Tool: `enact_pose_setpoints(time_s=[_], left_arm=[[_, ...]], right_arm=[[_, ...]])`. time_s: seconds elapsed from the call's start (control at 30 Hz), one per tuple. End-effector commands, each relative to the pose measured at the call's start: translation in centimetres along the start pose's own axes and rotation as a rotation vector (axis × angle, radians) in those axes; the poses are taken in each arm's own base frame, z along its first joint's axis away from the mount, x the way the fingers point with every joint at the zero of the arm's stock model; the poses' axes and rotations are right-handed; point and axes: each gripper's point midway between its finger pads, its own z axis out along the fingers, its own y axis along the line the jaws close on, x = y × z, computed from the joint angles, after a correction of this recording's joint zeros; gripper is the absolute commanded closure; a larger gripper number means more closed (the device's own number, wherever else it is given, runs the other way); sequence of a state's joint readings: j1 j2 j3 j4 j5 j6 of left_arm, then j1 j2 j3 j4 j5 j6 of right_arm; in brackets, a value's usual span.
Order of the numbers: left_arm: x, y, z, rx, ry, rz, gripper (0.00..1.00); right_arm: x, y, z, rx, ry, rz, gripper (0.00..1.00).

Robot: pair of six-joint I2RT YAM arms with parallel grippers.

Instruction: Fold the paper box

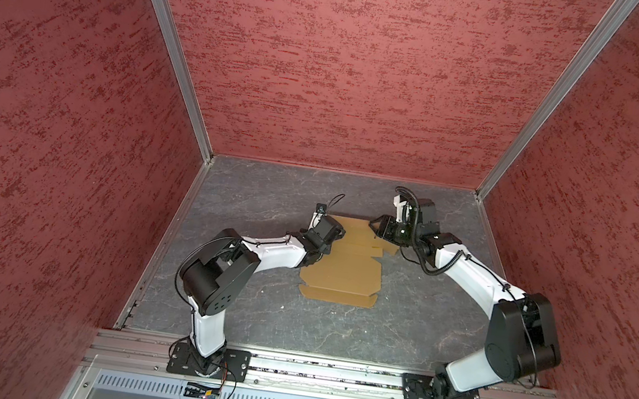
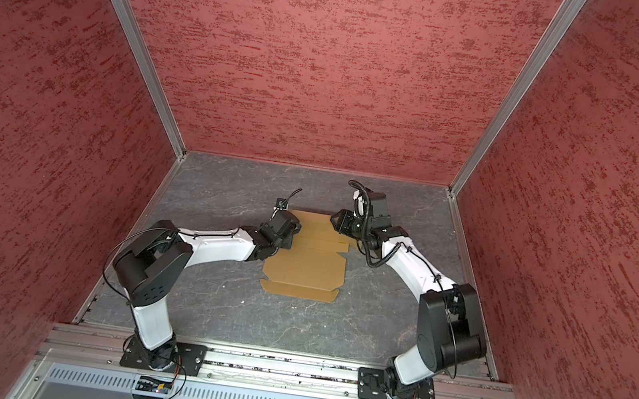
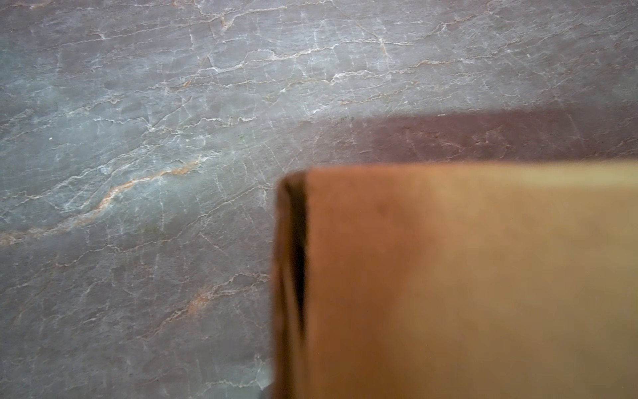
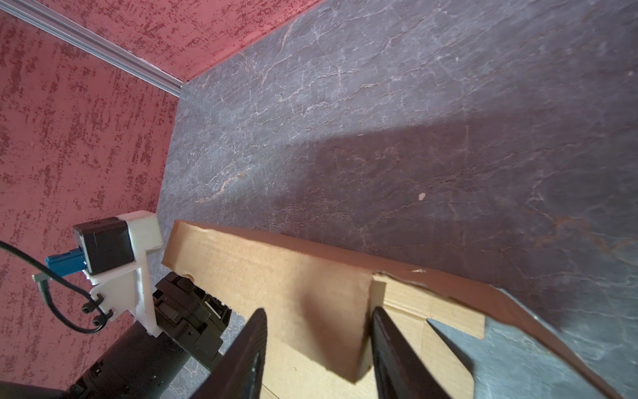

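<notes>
Right wrist view: right gripper [image 4: 317, 311] half spread, astride a raised flap of the paper box [image 4: 276, 276] at the far end of the table [image 4: 414, 103].

One black finger [image 4: 390, 345] touches the flap's edge; whether the flap is clamped cannot be told. The left gripper [image 4: 183, 290], pressed together, seems to pinch the left end of the far panel. That probably props the panel tilted off the table while the right gripper works the corner flap inward. In both top views the rest of the brown sheet lies flat on the grey marbled surface between the two arms, with near panels and side tabs unfolded. Only the arms crowd the work: the two wrists face each other across the far panel, and the right forearm [image 1: 468, 270] hangs by the right side flaps. Red walls [image 1: 66, 133] stand well apart.
</notes>
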State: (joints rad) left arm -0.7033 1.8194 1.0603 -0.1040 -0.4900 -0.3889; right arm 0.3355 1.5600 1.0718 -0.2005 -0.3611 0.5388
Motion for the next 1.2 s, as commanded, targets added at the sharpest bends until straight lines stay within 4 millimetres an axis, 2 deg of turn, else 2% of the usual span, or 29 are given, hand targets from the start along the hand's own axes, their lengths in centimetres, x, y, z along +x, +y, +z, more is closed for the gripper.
enact_pose_setpoints(time_s=[0.0, 0.33, 0.57, 0.67, 0.7, 0.77, 0.9, 1.0, 1.17], left_arm=[[1.9, -0.1, 0.0, 0.003, 0.052, 0.039, 0.93], [2.0, -0.4, -0.1, 0.006, 0.052, 0.048, 0.93], [2.0, -0.5, -0.2, 0.0, 0.053, 0.054, 0.93], [1.9, -0.5, -0.3, -0.003, 0.051, 0.056, 0.93], [1.9, -0.4, -0.3, -0.008, 0.052, 0.056, 0.93], [1.8, -0.1, -0.4, -0.019, 0.055, 0.056, 0.93], [1.7, 0.6, -0.3, -0.043, 0.068, 0.041, 0.94], [1.6, 1.3, -0.3, -0.057, 0.078, 0.025, 0.94], [1.2, 1.7, -0.5, -0.067, 0.093, 0.013, 0.94]], right_arm=[[0.2, 0.1, 0.3, -0.035, -0.003, 0.027, 0.53], [0.5, 0.2, 0.9, -0.078, -0.012, 0.074, 0.61], [0.3, 0.9, 0.8, -0.125, -0.027, 0.085, 0.75], [0.3, 1.1, 0.8, -0.139, -0.027, 0.089, 0.75], [0.3, 1.1, 0.8, -0.139, -0.027, 0.089, 0.73], [0.1, 1.1, 0.6, -0.129, -0.031, 0.082, 0.57], [-0.2, 0.4, -0.9, -0.083, -0.06, 0.062, 0.42], [-0.1, 0.2, -3.0, -0.049, -0.081, 0.028, 0.39], [1.5, -0.4, -6.3, 0.012, -0.091, -0.042, 0.37]])
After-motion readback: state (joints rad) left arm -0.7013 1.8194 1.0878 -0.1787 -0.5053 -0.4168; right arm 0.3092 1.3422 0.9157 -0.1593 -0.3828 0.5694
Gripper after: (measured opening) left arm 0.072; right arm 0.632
